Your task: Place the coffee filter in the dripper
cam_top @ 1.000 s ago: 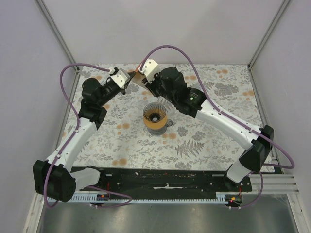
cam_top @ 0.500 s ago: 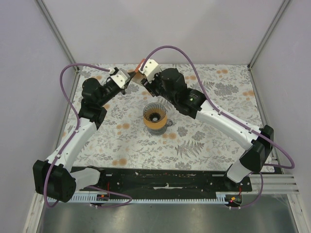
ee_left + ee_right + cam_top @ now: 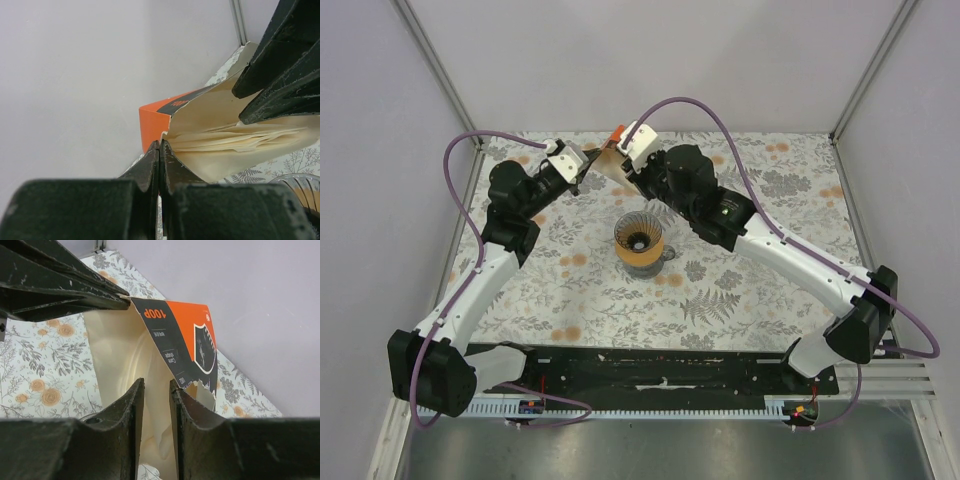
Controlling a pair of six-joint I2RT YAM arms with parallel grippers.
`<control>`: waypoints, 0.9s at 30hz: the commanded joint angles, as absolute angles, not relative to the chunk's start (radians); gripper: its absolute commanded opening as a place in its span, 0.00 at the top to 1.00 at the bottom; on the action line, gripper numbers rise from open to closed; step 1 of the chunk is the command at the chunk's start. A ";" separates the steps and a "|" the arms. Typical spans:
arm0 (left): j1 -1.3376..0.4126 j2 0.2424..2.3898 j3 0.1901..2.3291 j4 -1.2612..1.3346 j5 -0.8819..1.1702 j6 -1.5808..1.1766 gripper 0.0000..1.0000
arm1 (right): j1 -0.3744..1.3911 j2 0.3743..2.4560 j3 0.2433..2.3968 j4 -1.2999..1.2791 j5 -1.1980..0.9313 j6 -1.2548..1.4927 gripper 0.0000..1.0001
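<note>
The grey ribbed dripper (image 3: pixel 640 243) with its tan collar stands upright mid-table, apart from both grippers. Behind it an orange carton (image 3: pixel 613 135) is held off the cloth. My left gripper (image 3: pixel 160 144) is shut on the edge of the carton's (image 3: pixel 155 117) mouth. My right gripper (image 3: pixel 156 382) reaches into that mouth, its jaws narrowly apart over the stack of cream papers (image 3: pixel 120 355). No single coffee filter shows apart from the stack. In the left wrist view the right fingers (image 3: pixel 270 65) sit just above the papers (image 3: pixel 235 140).
A floral cloth (image 3: pixel 740 290) covers the table. Pale walls and metal corner posts (image 3: pixel 865 70) close in the back and sides. The carton hangs near the back wall. A black rail (image 3: pixel 660 370) runs along the near edge between the arm bases.
The right arm has swung its elbow outward to the right, and its wrist has edged the same way. The carton's orange end now shows slightly farther right. The left arm has held still.
</note>
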State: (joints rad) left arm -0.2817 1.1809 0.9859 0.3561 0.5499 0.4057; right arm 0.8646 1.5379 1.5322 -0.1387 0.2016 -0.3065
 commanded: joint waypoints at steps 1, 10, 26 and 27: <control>-0.285 1.150 0.986 0.405 0.581 0.383 0.98 | 0.854 1.551 1.568 -0.155 0.226 -0.314 0.67; -0.284 1.154 0.988 0.407 0.586 0.383 0.98 | 0.854 1.540 1.582 -0.221 0.069 -0.337 0.63; -0.284 1.155 0.991 0.413 0.589 0.373 0.98 | 0.859 1.692 1.684 -0.298 0.334 -0.359 0.48; -0.282 1.155 0.991 0.416 0.591 0.370 0.98 | 0.856 1.698 1.689 -0.298 0.334 -0.360 0.49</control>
State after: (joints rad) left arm -0.2810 1.1809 0.9859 0.3553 0.5510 0.4053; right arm 0.8623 1.6653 1.6405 -0.2951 0.2523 -0.3424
